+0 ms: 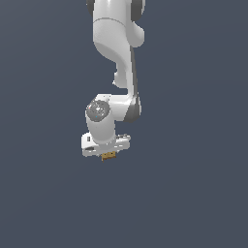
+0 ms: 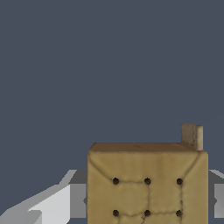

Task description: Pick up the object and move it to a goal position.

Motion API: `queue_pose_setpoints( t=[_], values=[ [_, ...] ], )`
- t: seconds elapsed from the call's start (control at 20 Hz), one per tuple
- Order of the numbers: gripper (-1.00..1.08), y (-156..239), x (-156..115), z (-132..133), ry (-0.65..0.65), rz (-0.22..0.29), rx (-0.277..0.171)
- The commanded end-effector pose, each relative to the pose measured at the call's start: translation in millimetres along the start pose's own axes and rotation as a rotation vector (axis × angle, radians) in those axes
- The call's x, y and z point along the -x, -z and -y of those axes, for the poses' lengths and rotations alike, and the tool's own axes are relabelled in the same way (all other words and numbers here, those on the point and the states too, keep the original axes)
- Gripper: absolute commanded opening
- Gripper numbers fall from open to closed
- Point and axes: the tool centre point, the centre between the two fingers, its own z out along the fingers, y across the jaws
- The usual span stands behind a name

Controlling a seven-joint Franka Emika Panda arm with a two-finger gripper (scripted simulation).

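Exterior view: one white arm, one claw [image 1: 107,154], one tan-brown object [image 1: 109,155] just visible as a sliver under the claw body. Nothing else on the flat grey tabletop [image 1: 193,193]; no edges or corners in frame, so no placing by them. No goal marker visible in either view.

Wrist view: object [image 2: 147,183] fills the lower middle, dotted face toward the camera, grey fingers [image 2: 78,200] pressed against both flanks. Claw narrowed onto the object, holding it between the fingers. Small tan tab protruding above one upper corner of the block. Cannot tell whether lifted clear of the tabletop or touching it; no shadow or gap legible.

Risks, judged:
- Slip from the grip during transport. Cause: small block, contact depth on the fingers unconfirmed.
- Twist between the fingers under a fast swing. Cause: grip on two flanks only.
- Scrape along the tabletop if carried sideways without enough height. Cause: clearance unconfirmed.
- Stop at the wrong spot. Cause: goal unseen from here.

Count: arm, one; claw, one; object, one; tabletop, one.
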Motion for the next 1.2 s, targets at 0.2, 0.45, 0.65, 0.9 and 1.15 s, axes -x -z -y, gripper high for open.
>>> queue_pose_setpoints(
  t=[0.2,0.45,0.65,0.9,1.15],
  values=[
    [-1.00,48.1,28.3,1.3,0.000,-0.002,0.001],
    [-1.00,87.3,51.8,2.4,0.000,-0.002,0.001],
    [-1.00,119.7,70.9,3.3,0.000,-0.002,0.001],
    [-1.00,162.0,95.4,4.3,0.000,-0.002,0.000],
    [-1.00,203.5,118.7,5.0,0.000,-0.002,0.000]
  ],
)
